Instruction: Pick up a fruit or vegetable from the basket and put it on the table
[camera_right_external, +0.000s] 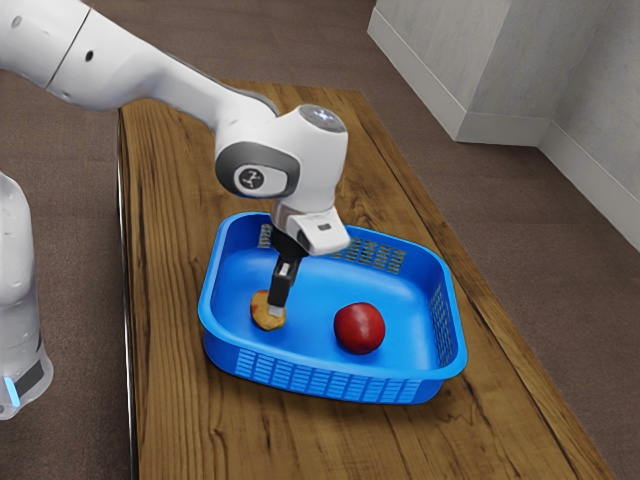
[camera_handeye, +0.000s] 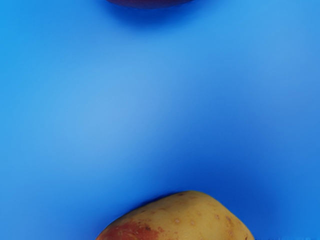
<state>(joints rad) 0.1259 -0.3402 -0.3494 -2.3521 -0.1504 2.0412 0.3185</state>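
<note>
Basket (camera_right_external: 330, 381), blue, one, on one wooden table (camera_right_external: 168, 300), holding two items. With the basket as a clock face in the exterior view, one yellow-brown potato (camera_right_external: 261, 313) lies toward 9 o'clock, one red fruit (camera_right_external: 359, 328) toward 4. One black hand (camera_right_external: 277, 309) points down at the potato; I cannot tell how far open it is or whether it grips.

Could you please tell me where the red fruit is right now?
In the exterior view, the red fruit sits inside the blue basket, beside the potato, on the exterior view's right of it.
</note>
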